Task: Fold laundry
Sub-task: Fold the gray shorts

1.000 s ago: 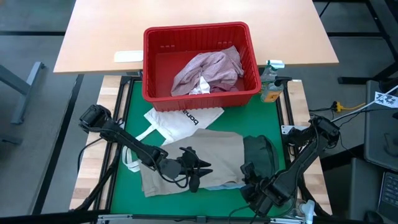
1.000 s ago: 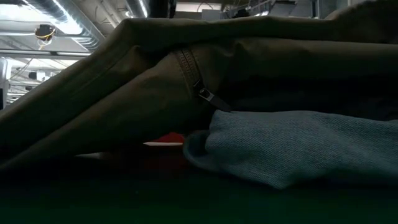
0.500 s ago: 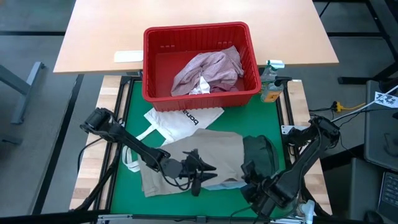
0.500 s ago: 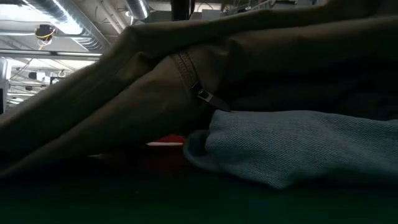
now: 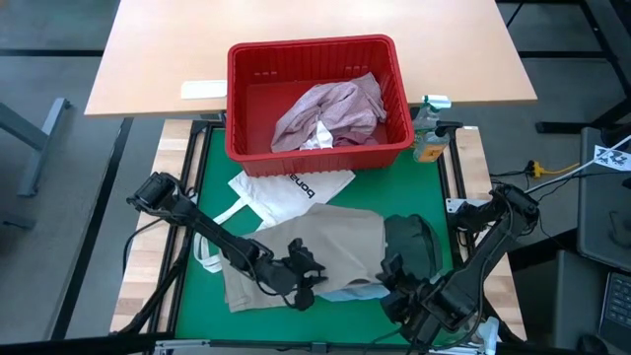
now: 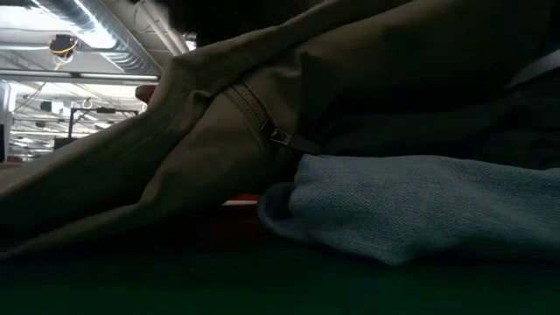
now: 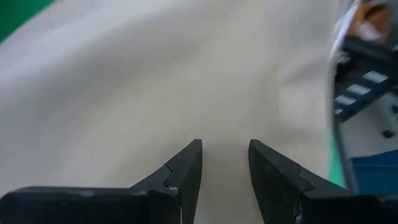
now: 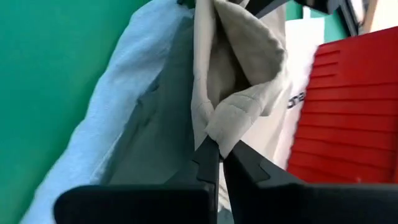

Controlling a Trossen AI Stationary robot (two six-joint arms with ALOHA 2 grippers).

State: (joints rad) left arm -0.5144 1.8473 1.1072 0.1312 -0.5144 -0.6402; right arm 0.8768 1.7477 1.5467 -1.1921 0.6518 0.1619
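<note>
beige trousers [image 5: 315, 245] spread across the green mat [image 5: 197, 197], on the near side of the red basket [image 5: 317, 94], with one edge lifted. pinched at that raised fold by the right gripper [image 8: 219, 163], jaws closed tight on the cloth. left gripper hovering above the trousers near the front hem, fingers [image 7: 186, 168] parted over the beige fabric with nothing between them. light blue cloth [image 5: 347, 292] tucked under the trousers' front edge, farther from the basket. dark grey-green garment [image 5: 414, 245] bunched beside the trousers, also on the basket's near side. white tote bag [image 5: 286, 189] flat between basket and trousers. pink garment [image 5: 330, 110] and a small white piece [image 5: 317, 138] piled inside the basket. spray bottle [image 5: 429, 128] just beside the basket.
</note>
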